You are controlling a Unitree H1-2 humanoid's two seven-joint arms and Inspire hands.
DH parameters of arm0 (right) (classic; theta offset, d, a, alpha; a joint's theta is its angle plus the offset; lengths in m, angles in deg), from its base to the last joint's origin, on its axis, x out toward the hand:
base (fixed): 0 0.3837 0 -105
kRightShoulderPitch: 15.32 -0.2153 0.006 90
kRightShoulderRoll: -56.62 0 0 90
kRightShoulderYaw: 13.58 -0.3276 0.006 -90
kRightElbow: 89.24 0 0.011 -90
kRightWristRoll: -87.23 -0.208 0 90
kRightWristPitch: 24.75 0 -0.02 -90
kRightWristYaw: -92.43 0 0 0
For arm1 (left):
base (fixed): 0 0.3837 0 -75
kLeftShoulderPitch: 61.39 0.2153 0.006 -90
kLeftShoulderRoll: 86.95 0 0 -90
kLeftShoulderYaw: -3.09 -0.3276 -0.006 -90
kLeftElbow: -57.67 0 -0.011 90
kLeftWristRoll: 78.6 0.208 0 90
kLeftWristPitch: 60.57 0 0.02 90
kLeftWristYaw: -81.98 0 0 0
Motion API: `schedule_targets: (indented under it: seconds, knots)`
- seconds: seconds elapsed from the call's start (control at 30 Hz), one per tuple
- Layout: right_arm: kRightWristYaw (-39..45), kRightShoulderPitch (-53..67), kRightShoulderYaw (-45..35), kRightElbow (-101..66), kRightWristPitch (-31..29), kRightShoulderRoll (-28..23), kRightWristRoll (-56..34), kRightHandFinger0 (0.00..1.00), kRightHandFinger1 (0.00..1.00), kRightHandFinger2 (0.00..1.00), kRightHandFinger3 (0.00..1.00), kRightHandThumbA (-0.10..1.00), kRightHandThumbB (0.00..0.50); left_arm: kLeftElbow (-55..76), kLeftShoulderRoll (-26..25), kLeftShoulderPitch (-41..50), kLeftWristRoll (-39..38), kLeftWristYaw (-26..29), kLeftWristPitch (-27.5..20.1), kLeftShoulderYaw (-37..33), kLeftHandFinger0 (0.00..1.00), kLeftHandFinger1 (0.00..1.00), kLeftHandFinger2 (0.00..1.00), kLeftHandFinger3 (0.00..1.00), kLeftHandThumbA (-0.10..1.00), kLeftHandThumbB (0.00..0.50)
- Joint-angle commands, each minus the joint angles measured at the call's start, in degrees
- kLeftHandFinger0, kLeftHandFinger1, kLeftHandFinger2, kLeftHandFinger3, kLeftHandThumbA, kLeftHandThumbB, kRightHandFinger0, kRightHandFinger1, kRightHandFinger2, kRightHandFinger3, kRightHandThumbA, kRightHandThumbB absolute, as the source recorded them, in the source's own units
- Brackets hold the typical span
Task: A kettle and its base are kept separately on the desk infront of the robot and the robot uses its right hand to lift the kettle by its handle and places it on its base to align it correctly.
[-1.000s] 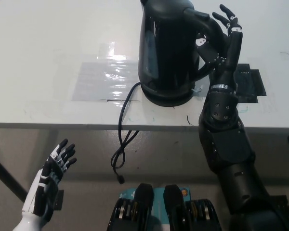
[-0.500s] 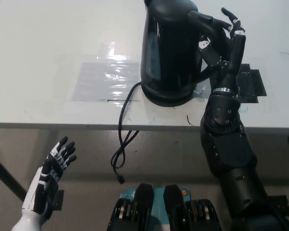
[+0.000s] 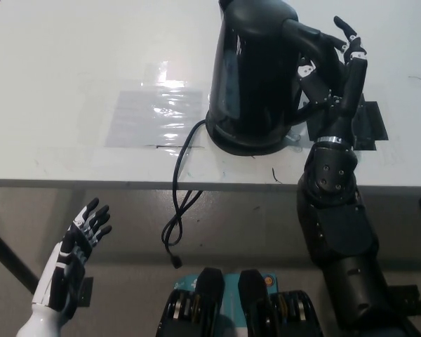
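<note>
Since the earlier frames the right hand (image 3: 337, 74) has drifted toward three o'clock and the kettle (image 3: 256, 70) has tipped that way with it, its top now leaning right while its foot stays on the base (image 3: 249, 140). That black hand sits at the kettle's three o'clock side, against the handle (image 3: 310, 42); its upper fingers (image 3: 352, 38) are bent, curling toward the handle, and I cannot tell whether the lower ones are hooked around it, so the grip is uncertain. The kettle stands at twelve o'clock on the white desk (image 3: 70, 84), on its round base, from which a black cord (image 3: 179, 196) runs off the desk edge toward six o'clock. The white left hand (image 3: 77, 256) rests low at seven o'clock, below the desk, fingers apart and holding nothing.

By my reading the placing step is nearly done and the aligning is in hand: the kettle looks seated but tilted. The next move calls for settling it upright and square on the base, then letting go of the handle without dragging it over. Whether the kettle holds any water cannot be seen; its lid is closed.
</note>
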Motion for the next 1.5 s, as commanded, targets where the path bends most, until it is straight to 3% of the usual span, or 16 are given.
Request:
schedule_targets:
  seconds: [0.0,0.23,0.43,0.7,0.83,0.9,1.17,1.47]
  knots:
    - [0.6,-2.7,0.4,-3.5,-3.1,1.1,-0.6,0.0,0.15,0.61,0.8,-0.1,0.084,0.8,-1.2,-1.1,-0.7,-1.1,-0.8,-0.1,1.0,1.0,1.0,1.0,1.0,0.12]
    - [0.6,-3.6,0.3,-0.4,-4.5,1.6,-1.4,0.0,0.15,0.61,0.78,-0.1,0.087,1.0,-1.3,-1.1,-0.6,-1.1,-0.4,0.0,1.0,1.0,1.0,1.0,1.0,0.127]
    - [0.7,-4.6,0.1,2.9,-6.5,2.3,-2.6,0.0,0.21,0.69,0.8,-0.1,0.106,1.0,-1.1,-1.1,-0.9,-1.2,-0.4,-0.1,1.0,1.0,1.0,1.0,1.0,0.123]
    - [0.1,-8.6,0.3,11.1,-10.1,2.4,-2.4,0.0,0.2,0.67,0.76,-0.1,0.115,1.3,-1.4,-1.5,-0.5,-1.1,-0.3,-0.1,1.0,1.0,1.0,1.0,1.0,0.1]
    - [-1.2,-9.6,1.0,12.9,-10.4,2.8,-1.0,0.0,0.18,0.6,0.74,-0.1,0.137,1.1,-1.2,-1.8,-0.3,-1.0,-0.6,-0.1,1.0,1.0,1.0,1.0,1.0,0.111]
    - [-1.5,-10.0,1.3,14.0,-11.1,2.9,-0.5,0.0,0.15,0.58,0.73,-0.1,0.122,1.3,-1.2,-1.8,-0.2,-0.8,-0.2,-0.1,1.0,1.0,1.0,1.0,1.0,0.125]
    - [-1.8,-9.1,3.6,14.7,-11.5,2.9,1.8,0.0,0.15,0.59,0.76,-0.1,0.107,1.1,-1.4,-2.0,-0.4,-0.9,-0.5,0.1,1.0,1.0,1.0,1.0,1.0,0.102]
    - [-2.7,-6.7,7.7,11.7,-10.9,3.2,5.3,0.0,0.18,0.6,0.7,-0.1,0.122,2.0,-1.8,-2.3,-0.4,-0.9,0.7,0.0,1.0,1.0,1.0,1.0,1.0,0.128]
